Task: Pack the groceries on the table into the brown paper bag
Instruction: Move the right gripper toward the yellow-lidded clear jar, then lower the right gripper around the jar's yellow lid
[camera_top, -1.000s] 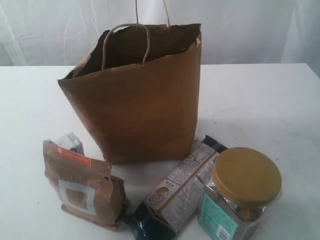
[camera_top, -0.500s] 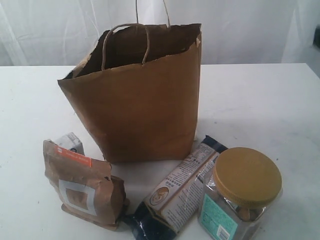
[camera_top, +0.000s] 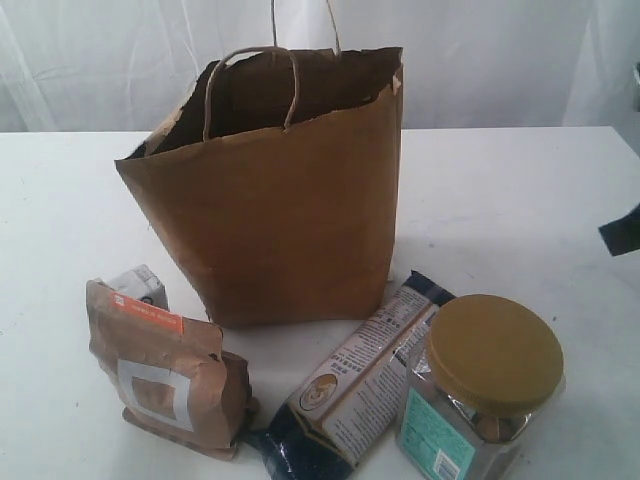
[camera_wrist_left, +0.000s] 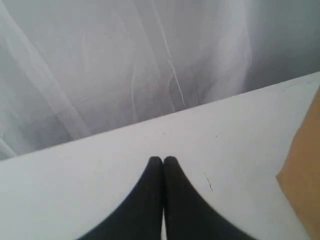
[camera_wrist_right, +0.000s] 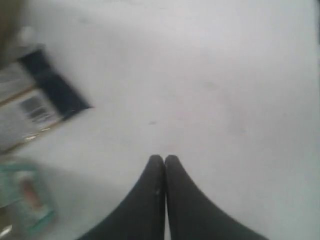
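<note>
While the brown paper bag (camera_top: 280, 210) stands open at the middle of the white surface (camera_top: 520, 190), its ragged rim up and its cord handles raised so that goods can be lowered in from above, four groceries are seen unpacked on the near side. The brown orange-striped pouch (camera_top: 165, 375) is stood upright at near left, with the small white-blue carton (camera_top: 140, 285) tucked just behind it, by the bag's left corner. The long dark-blue packet (camera_top: 360, 385) is laid flat, slanting away from the bag's near right corner. The big gold-lidded clear jar (camera_top: 485, 395) is stood close against it at near right. No can or bottle is shown; whether either is inside the bag cannot be told. The left gripper (camera_wrist_left: 162, 160) is held fully closed on nothing, over bare surface with an edge of the bag in sight. The right gripper (camera_wrist_right: 164, 159) is likewise closed and empty, near the packet and jar, which are judged the likelier next picks.
</note>
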